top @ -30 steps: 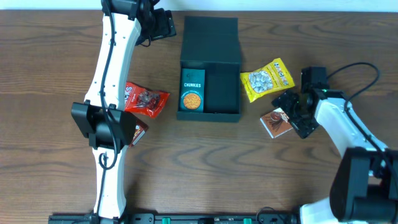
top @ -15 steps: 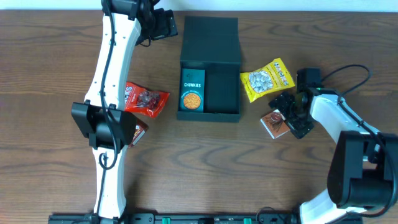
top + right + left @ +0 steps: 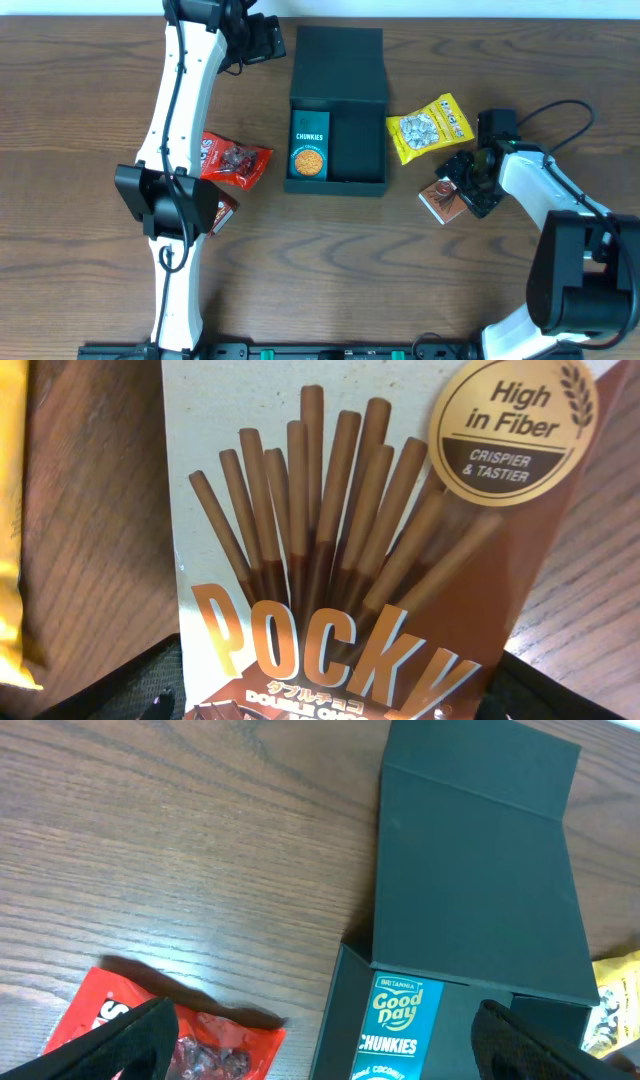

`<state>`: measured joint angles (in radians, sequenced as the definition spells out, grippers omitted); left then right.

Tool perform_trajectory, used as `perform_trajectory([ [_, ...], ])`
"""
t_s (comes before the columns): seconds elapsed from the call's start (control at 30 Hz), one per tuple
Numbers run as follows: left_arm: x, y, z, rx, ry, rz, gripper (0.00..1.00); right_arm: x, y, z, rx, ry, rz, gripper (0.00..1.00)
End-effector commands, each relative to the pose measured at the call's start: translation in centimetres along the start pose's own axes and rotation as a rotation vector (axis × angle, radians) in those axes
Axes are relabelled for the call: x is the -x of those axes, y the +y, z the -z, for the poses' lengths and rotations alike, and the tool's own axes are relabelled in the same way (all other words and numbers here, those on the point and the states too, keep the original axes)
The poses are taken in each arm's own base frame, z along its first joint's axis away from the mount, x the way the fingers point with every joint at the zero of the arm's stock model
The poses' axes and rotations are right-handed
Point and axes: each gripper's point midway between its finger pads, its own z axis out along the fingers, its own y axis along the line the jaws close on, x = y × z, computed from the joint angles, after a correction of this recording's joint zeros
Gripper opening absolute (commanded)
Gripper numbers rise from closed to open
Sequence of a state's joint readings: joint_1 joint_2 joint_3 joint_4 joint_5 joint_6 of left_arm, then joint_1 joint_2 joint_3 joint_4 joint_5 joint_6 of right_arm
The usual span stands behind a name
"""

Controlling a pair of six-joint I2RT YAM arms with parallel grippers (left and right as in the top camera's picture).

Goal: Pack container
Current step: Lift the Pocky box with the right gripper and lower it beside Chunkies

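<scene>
The container (image 3: 355,150) is a dark teal box lying open at the table's middle back, its flap lid (image 3: 470,850) folded away. A blue Good Day Chunkies packet (image 3: 309,145) lies in its left half. My left gripper (image 3: 262,38) hovers open by the container's back left corner, fingers (image 3: 130,1040) wide apart and nothing between them. My right gripper (image 3: 462,185) is down over a brown Pocky box (image 3: 443,198) lying flat right of the container. Its fingers flank the Pocky box (image 3: 340,510) on both sides. Whether they press on it I cannot make out.
A yellow snack packet (image 3: 428,127) lies against the container's right wall, just beyond the Pocky box. A red snack packet (image 3: 235,160) lies left of the container. A small brown packet (image 3: 224,212) shows partly under the left arm.
My right gripper has moved down onto the Pocky box and its jaws have narrowed round it. The left arm and the packets have stayed where they were.
</scene>
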<state>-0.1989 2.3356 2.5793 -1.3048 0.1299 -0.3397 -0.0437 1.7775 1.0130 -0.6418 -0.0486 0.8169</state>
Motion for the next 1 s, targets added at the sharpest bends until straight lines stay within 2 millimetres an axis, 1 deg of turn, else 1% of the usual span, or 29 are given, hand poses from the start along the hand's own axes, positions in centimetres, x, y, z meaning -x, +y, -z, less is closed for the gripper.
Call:
perform_trajectory([
  [0.0,0.5,0.1,1.1,0.002,-0.029,-0.002,0.95,0.4,-0.1,-0.1,-0.004,-0.004,0.075,0.77],
  [0.13,0.9,0.8,1.1,0.039,-0.047,-0.001,0.98,0.0,0.9,0.2,0.041,0.023,0.174,0.77],
  [0.27,1.2,1.5,1.2,0.051,-0.053,0.010,0.97,0.5,2.4,1.5,0.084,0.028,0.260,0.75],
  [0.37,1.5,2.2,1.2,0.057,-0.056,0.023,0.98,1.1,3.8,3.1,0.103,0.019,0.328,0.75],
  [0.43,1.7,2.8,1.3,0.063,-0.060,0.034,0.98,1.3,5.0,4.4,0.115,0.011,0.376,0.75],
  [0.57,2.3,4.2,1.4,0.072,-0.068,0.051,0.98,0.9,8.2,7.2,0.166,-0.008,0.482,0.75],
  [0.6,2.6,4.8,1.5,0.078,-0.071,0.050,0.97,0.6,9.3,8.1,0.180,-0.015,0.512,0.75],
  [0.7,2.9,6.0,1.6,0.088,-0.074,0.066,0.97,-0.6,11.7,9.8,0.210,-0.031,0.573,0.77],
  [0.77,3.3,7.2,1.8,0.096,-0.078,0.088,0.97,-2.0,14.1,11.2,0.250,-0.053,0.636,0.77],
  [0.8,3.4,7.6,1.8,0.099,-0.079,0.096,0.97,-2.6,15.0,11.7,0.264,-0.060,0.658,0.77],
  [0.87,3.5,8.4,1.9,0.105,-0.079,0.109,0.97,-3.9,16.6,12.6,0.294,-0.074,0.702,0.77],
  [0.97,3.6,9.1,2.0,0.112,-0.077,0.122,0.97,-5.5,18.2,13.2,0.329,-0.087,0.742,0.77],
])
